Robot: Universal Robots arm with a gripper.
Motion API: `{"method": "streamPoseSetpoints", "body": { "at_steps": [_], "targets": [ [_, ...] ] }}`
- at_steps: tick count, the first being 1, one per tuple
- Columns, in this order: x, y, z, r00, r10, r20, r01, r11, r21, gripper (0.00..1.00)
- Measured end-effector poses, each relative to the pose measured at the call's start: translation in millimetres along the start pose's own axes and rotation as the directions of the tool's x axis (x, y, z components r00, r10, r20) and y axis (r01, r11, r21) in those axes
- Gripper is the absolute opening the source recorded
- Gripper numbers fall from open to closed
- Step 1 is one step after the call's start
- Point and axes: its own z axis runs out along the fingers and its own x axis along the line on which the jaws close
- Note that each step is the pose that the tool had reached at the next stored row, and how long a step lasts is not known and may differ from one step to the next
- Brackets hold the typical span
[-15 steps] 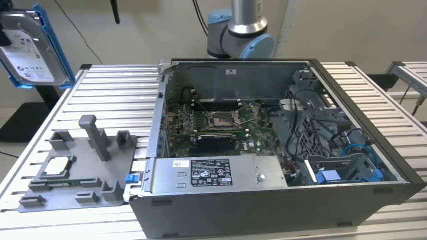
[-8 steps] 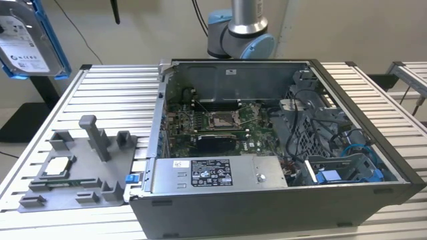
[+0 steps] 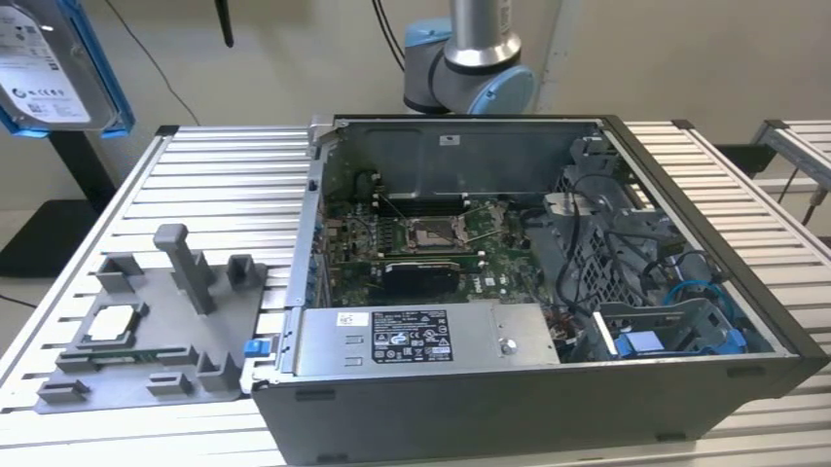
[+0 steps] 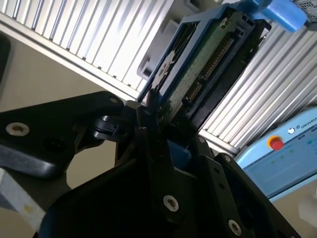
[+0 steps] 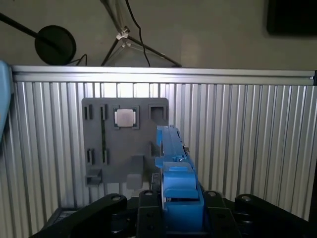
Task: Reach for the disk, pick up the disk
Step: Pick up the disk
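The disk (image 3: 53, 63) hangs high at the exterior view's top left, well above the table, its white label and blue bracket showing. In the second wrist view the disk (image 4: 208, 59) sticks out from my gripper (image 4: 161, 116), green circuit board and connector side facing the camera. My black fingers are shut on its near end. In the first wrist view the disk (image 5: 172, 148) appears edge-on as a blue strip rising from my gripper (image 5: 176, 198).
An open computer case (image 3: 546, 292) sits on the slatted metal table (image 3: 221, 185). A grey fixture plate (image 3: 156, 331) with a small square chip (image 3: 115, 319) lies at the exterior view's left; the plate (image 5: 124, 144) is below the disk. The arm's base (image 3: 468, 68) stands behind the case.
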Motion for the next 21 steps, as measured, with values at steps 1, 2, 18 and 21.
{"method": "streamPoseSetpoints", "body": {
  "at_steps": [1, 2, 18, 21],
  "targets": [
    [0.4, -0.2, -1.1, 1.0, 0.0, 0.0009, 0.0, 1.0, -0.0001, 0.0],
    [0.5, -0.2, -1.3, 1.0, 0.0, 0.0011, 0.0, 1.0, -0.0003, 0.0],
    [0.4, -16.7, 0.0, 1.0, 0.0, 0.0012, 0.0, 1.0, -0.0012, 0.0],
    [0.4, -25.7, 0.7, 1.0, 0.0, 0.0012, 0.0, 1.0, -0.0016, 0.0]
  ]
}}
